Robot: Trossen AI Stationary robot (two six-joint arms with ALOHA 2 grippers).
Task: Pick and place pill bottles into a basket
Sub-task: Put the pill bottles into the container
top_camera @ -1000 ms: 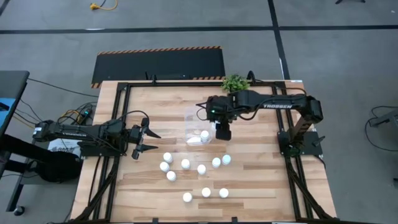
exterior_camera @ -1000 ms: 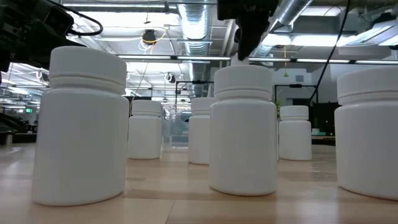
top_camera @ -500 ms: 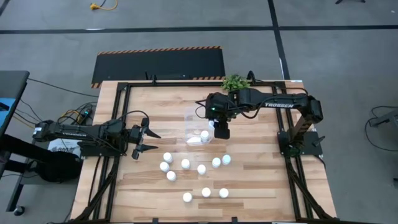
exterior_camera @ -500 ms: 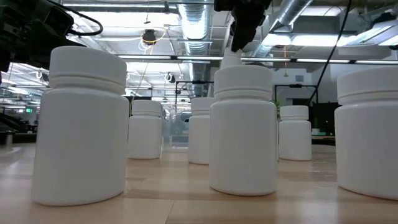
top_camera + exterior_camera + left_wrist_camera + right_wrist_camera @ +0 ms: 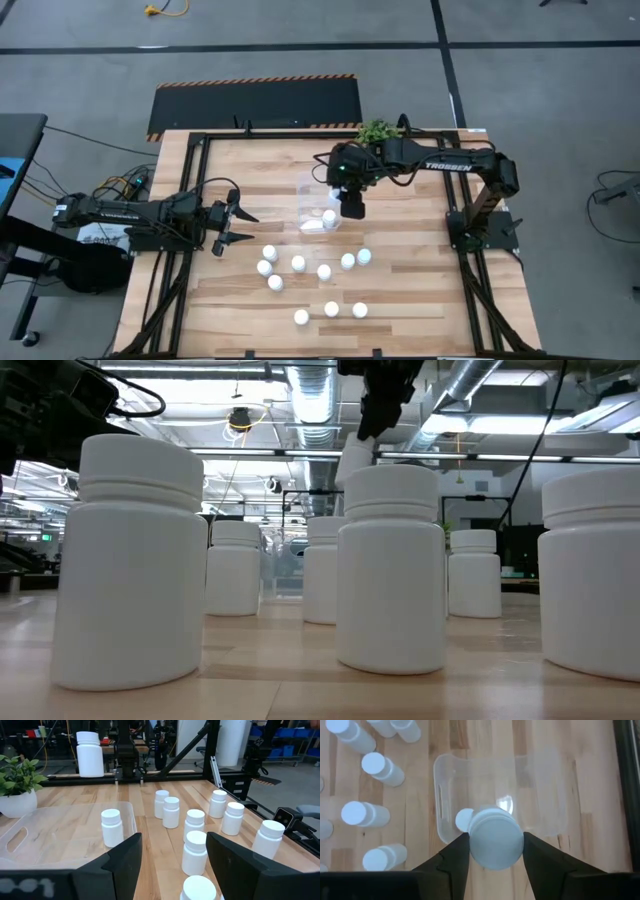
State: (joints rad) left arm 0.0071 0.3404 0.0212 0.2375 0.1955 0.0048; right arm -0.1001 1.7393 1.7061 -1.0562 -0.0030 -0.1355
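My right gripper [image 5: 350, 206] hangs over the clear basket [image 5: 540, 795], shut on a white pill bottle [image 5: 496, 832]. In the low view this bottle [image 5: 355, 460] shows below the dark fingers. Another bottle [image 5: 112, 826] stands on its base inside the basket [image 5: 65, 827]. Several more bottles [image 5: 320, 280] stand on the wooden table nearer the front edge. At the table's left side my left gripper [image 5: 240, 228] stands open and level, with nothing between its fingers [image 5: 120, 865]. My right gripper pinches the pill bottle by two opposite sides [image 5: 472, 845] between its two fingers. The fingers slant down from above. The bottle is lifted clear, cap toward the wrist, over the basket.
A small green potted plant [image 5: 378, 131] stands at the table's far edge, behind my right arm. A black frame [image 5: 200, 150] runs around the tabletop. Bare wood lies to the right of the basket [image 5: 400, 215].
My right gripper has tipped and drifted slightly toward the table's left and far side with the bottle, still over the basket. In the low view the bottle now shows below the fingers. The grip has not changed.
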